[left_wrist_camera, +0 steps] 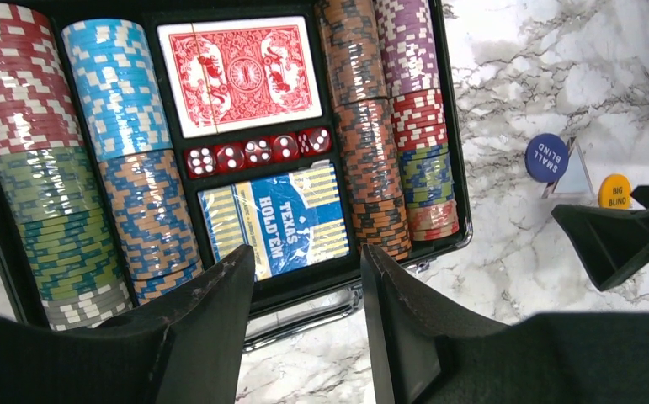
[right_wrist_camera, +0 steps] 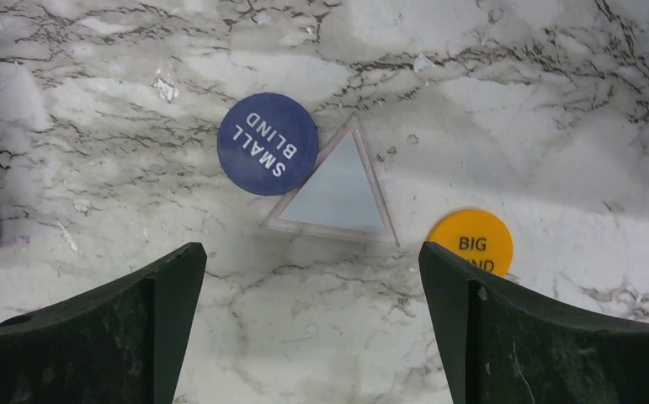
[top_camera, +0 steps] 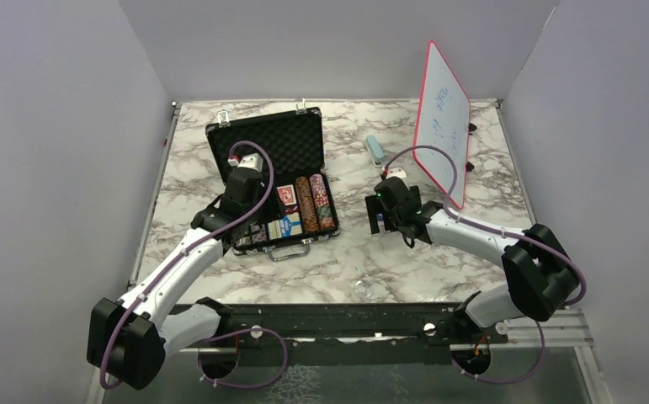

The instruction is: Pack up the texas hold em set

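The black briefcase (top_camera: 262,139) lies open on the marble table, lid up. Rows of striped chips (left_wrist_camera: 127,143) fill it, with a red card deck (left_wrist_camera: 241,74), red dice (left_wrist_camera: 258,153) and a blue deck (left_wrist_camera: 274,219) in the middle. My left gripper (left_wrist_camera: 308,252) hovers open over the case's front edge by the handle, nothing between its fingers. To the right of the case, my right gripper (right_wrist_camera: 312,252) stands wide open above the table. Just beyond its fingertips lie a blue "small blind" button (right_wrist_camera: 268,144), a clear triangle (right_wrist_camera: 337,189) and a yellow "big blind" button (right_wrist_camera: 470,240).
A red-framed whiteboard (top_camera: 443,122) stands tilted at the back right, with a pale blue block (top_camera: 375,150) lying left of it. Grey walls close in the table on three sides. A small clear disc (top_camera: 363,289) lies near the front edge.
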